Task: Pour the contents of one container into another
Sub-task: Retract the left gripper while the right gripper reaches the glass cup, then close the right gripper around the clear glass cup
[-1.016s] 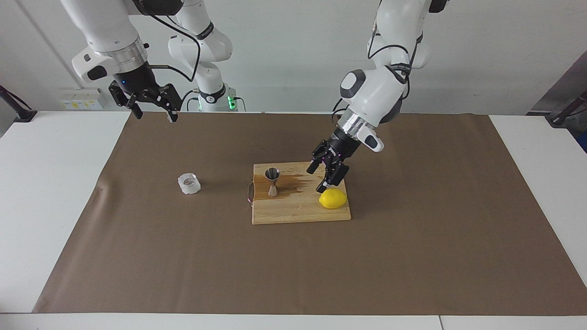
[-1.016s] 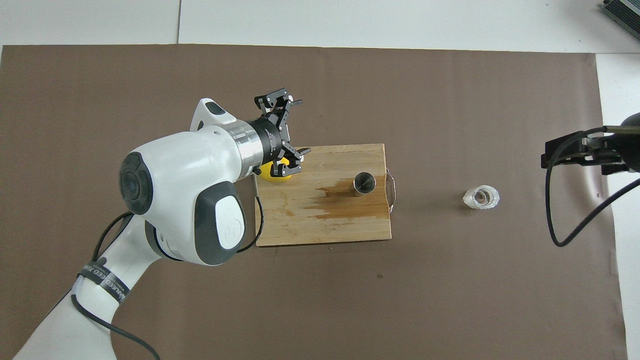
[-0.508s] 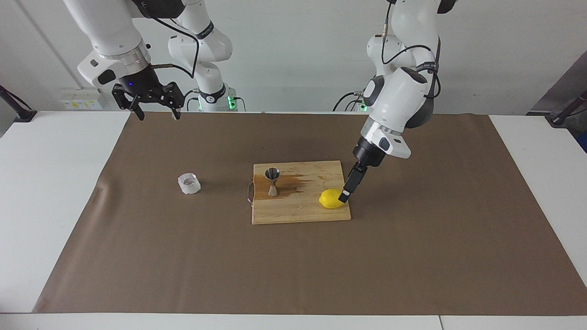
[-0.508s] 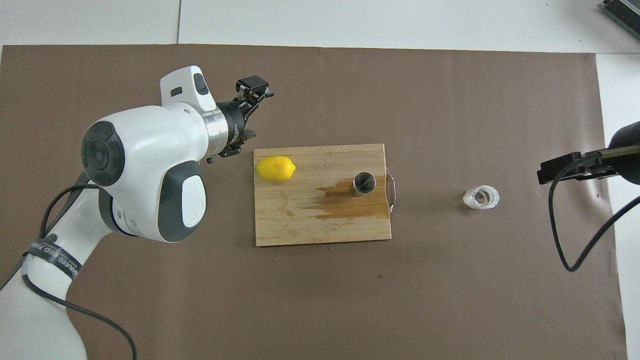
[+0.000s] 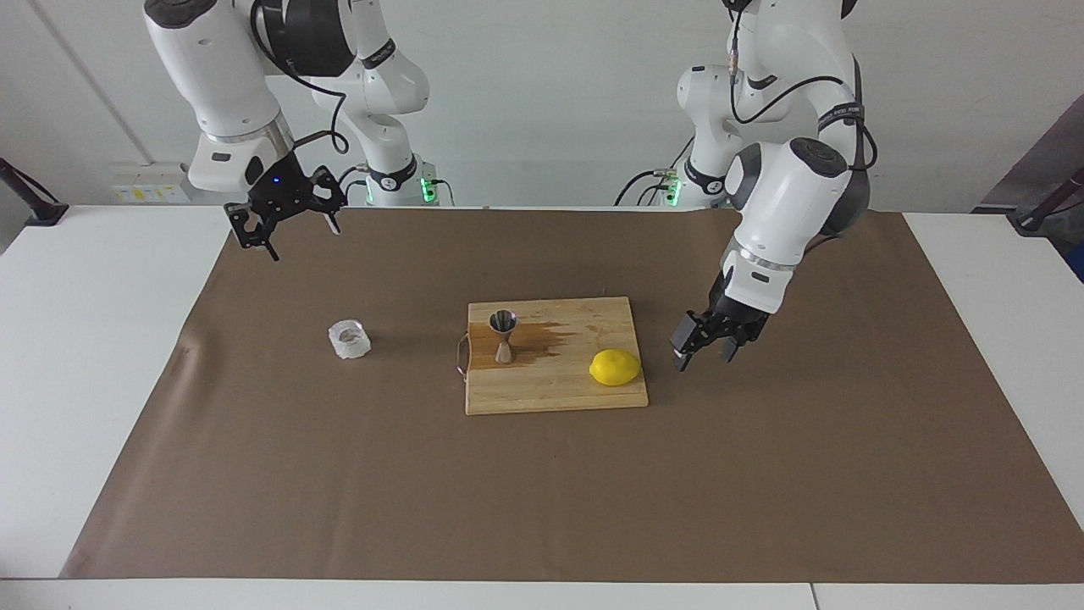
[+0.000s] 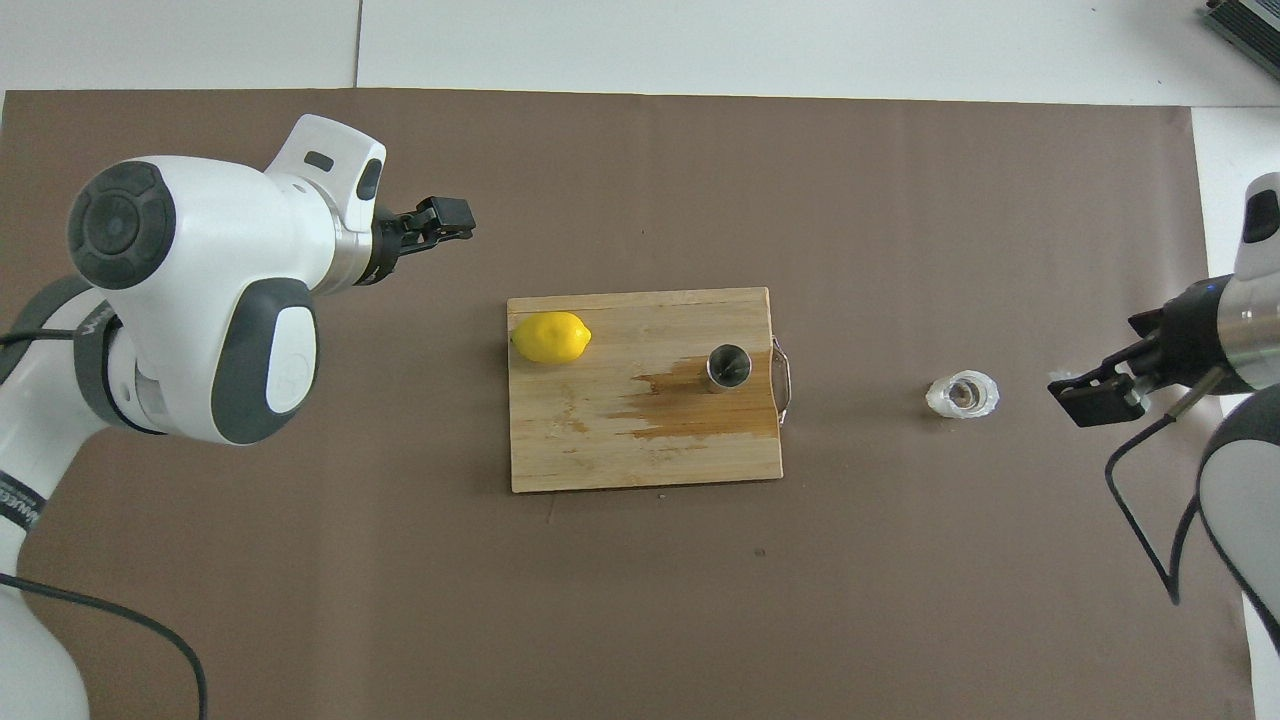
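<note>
A brown paper mat (image 5: 542,474) covers the white table. The faceted glass cup (image 5: 349,339) stands on it toward the right arm's end; the steel jigger (image 5: 503,335) stands on the bamboo cutting board (image 5: 555,390). The glass looks light, rigid, breakable and probably slick: grip it across its sides. The right gripper (image 5: 286,229) and the left gripper (image 5: 705,349) hang empty, jaws spread

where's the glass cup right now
The glass cup stands alone on the brown mat, off the cutting board, toward the right arm's end of the table, well apart from the jigger.
</note>
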Controlling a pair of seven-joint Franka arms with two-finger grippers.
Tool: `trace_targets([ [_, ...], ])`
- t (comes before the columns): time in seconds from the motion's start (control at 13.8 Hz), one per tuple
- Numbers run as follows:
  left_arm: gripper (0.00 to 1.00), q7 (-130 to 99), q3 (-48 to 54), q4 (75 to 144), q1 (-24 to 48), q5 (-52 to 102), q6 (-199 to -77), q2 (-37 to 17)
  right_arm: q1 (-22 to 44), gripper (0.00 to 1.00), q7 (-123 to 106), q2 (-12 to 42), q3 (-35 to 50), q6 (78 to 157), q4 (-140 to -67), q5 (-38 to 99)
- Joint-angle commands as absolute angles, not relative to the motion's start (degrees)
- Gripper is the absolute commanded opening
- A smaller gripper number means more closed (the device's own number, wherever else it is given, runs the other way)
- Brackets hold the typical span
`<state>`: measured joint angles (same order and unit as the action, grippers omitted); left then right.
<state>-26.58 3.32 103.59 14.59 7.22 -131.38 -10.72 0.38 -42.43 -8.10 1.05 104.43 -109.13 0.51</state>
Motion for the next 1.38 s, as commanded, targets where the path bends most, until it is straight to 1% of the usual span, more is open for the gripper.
trace_targets([
  [0.0,1.00,-15.96,2.46,102.39,13.28,3.78,-124.30,-9.32,-0.44,1.00,-64.08,-9.24,1.32,110.64,-115.49,0.70],
  [0.29,1.00,-1.78,2.29,102.57,6.79,3.78,-116.21,-5.72,-0.97,1.00,-77.05,-4.49,1.41,111.79,-117.68,0.79],
  [0.44,1.00,2.26,2.29,102.66,3.01,3.78,-112.17,-4.05,-1.32,1.00,-85.56,-1.34,1.41,115.64,-118.91,0.79],
  [0.58,1.00,6.75,2.29,102.83,-0.95,3.78,-108.57,-2.21,-2.89,1.00,-91.73,2.10,1.49,116.80,-118.92,1.92],
  [0.8,1.00,9.93,2.29,102.48,-4.47,3.78,-106.79,-0.36,-4.39,1.00,-98.95,4.39,1.41,120.84,-120.40,5.70],
  [0.94,1.00,10.11,2.20,102.30,-5.10,3.78,-105.21,1.31,-5.10,1.00,-100.54,4.48,1.49,123.30,-122.34,6.33],
  [1.02,1.00,10.11,2.37,102.04,-5.01,3.78,-104.34,2.19,-5.27,1.00,-101.85,5.35,1.49,123.40,-122.69,6.50],
  [1.09,1.00,10.02,2.55,100.65,-4.31,3.78,-102.50,2.89,-5.27,1.00,-103.95,6.14,1.49,124.44,-122.96,7.98],
  [1.31,1.00,9.67,3.16,93.71,-4.13,3.78,-94.41,2.73,-5.45,1.00,-108.37,7.47,1.41,130.50,-126.11,12.39],
])
